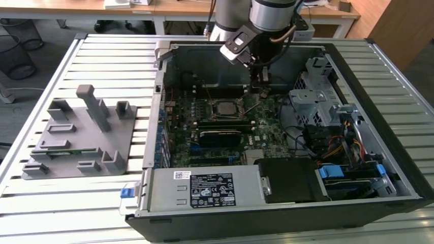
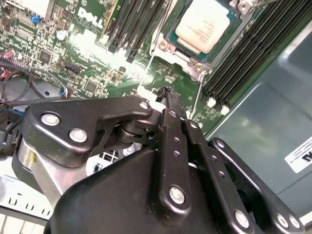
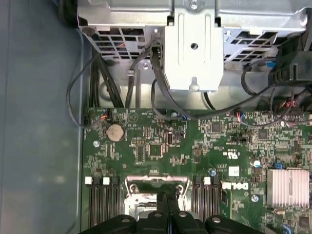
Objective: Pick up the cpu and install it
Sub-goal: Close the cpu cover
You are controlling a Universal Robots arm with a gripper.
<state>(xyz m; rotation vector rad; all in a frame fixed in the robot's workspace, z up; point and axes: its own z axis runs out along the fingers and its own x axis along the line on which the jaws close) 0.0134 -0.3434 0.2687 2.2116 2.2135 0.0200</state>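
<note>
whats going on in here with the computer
A robot arm is reaching into an open computer case. The cpu already lies in its socket on the motherboard. The claw is shut with nothing visibly in it, and hangs low over the board just beside that socket.

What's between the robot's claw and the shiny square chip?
In the second wrist view, the socket's metal frame and green board lie between the gripper and cpu.

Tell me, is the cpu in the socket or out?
In. The cpu lies flat inside the socket frame.
</note>
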